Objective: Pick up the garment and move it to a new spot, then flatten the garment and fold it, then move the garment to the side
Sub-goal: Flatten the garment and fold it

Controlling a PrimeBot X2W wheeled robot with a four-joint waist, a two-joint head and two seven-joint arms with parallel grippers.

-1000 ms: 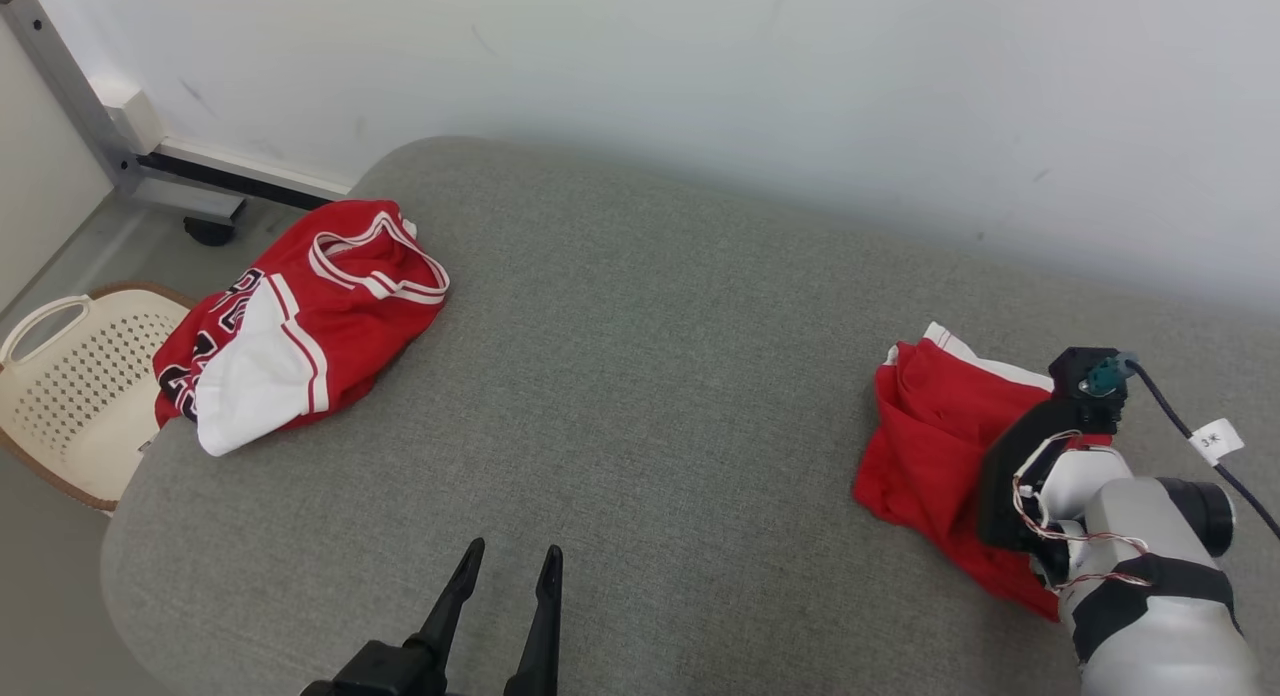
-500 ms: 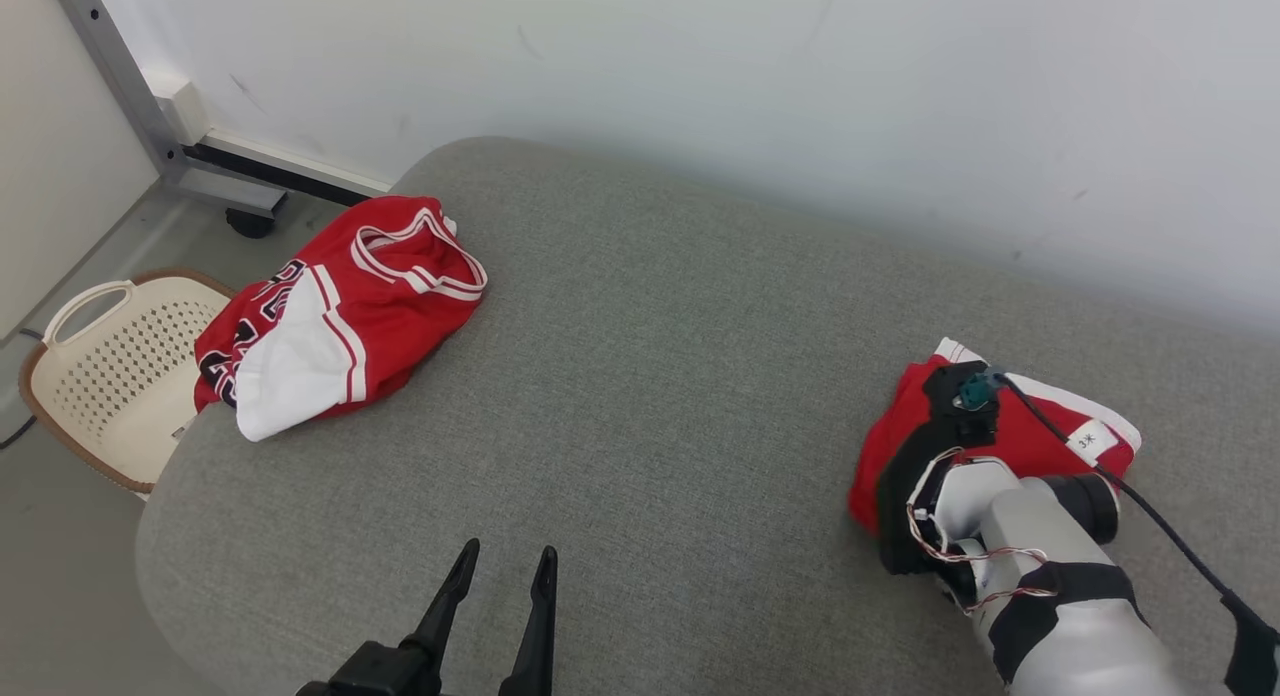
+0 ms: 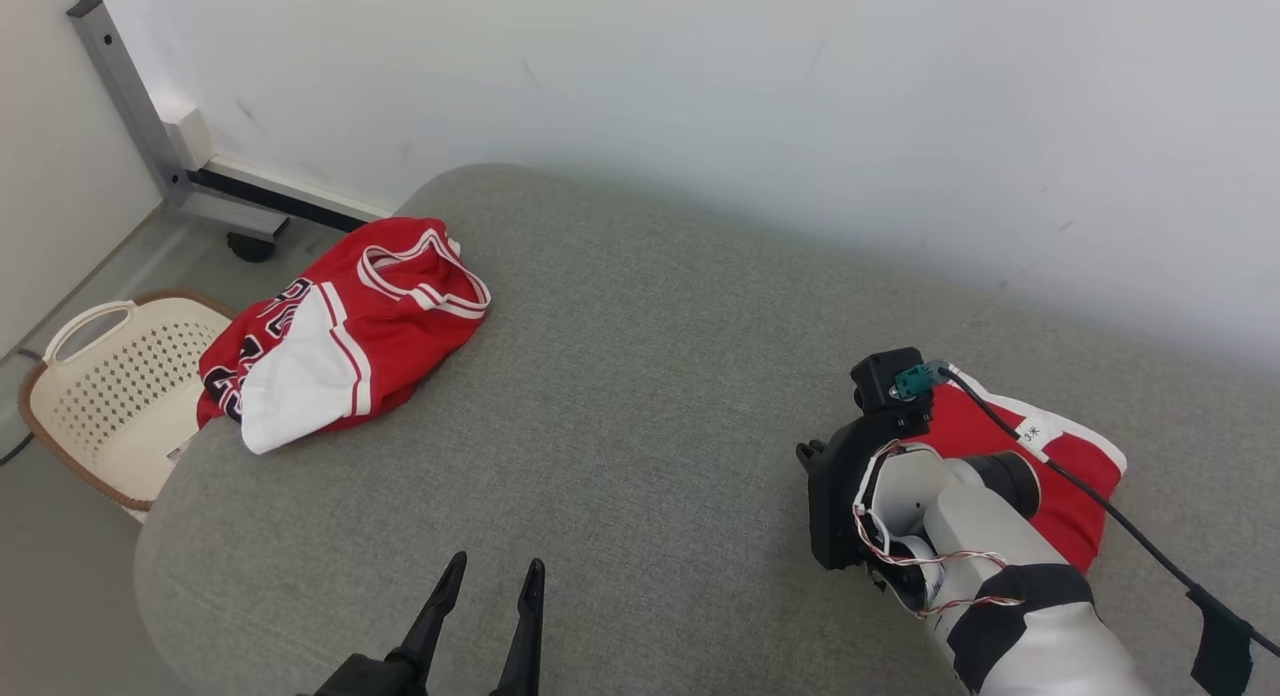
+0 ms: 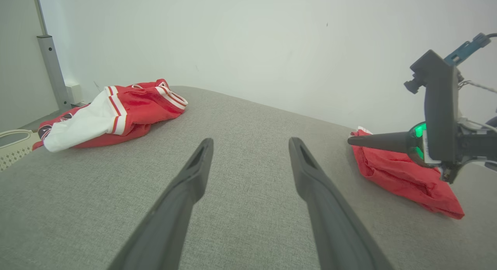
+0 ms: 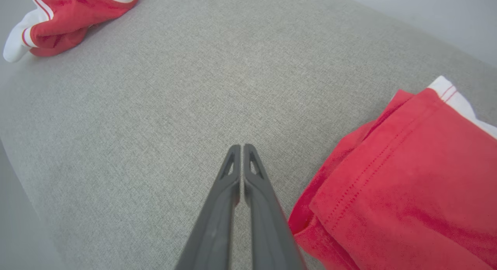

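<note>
My right pincer (image 5: 241, 147) is pressed together, empty, just beside the folded red garment (image 5: 400, 177) on the right of the grey cushion (image 3: 640, 376). My left pincer (image 4: 251, 141) hangs spread, well apart.

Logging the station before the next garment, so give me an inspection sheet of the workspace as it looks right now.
Surface: grey fabric surface, bare in the middle.
Job's things: folded red garment with a white hem, lying at the right side.
Clutter: crumpled red-and-white jersey at the far left edge.
Grippers: left gripper open, empty; right gripper shut, empty, beside the folded red garment.
Cables: black cable from the right wrist passes over the folded red garment.
Surroundings: white wall behind; cream perforated basket and metal frame at left.
</note>
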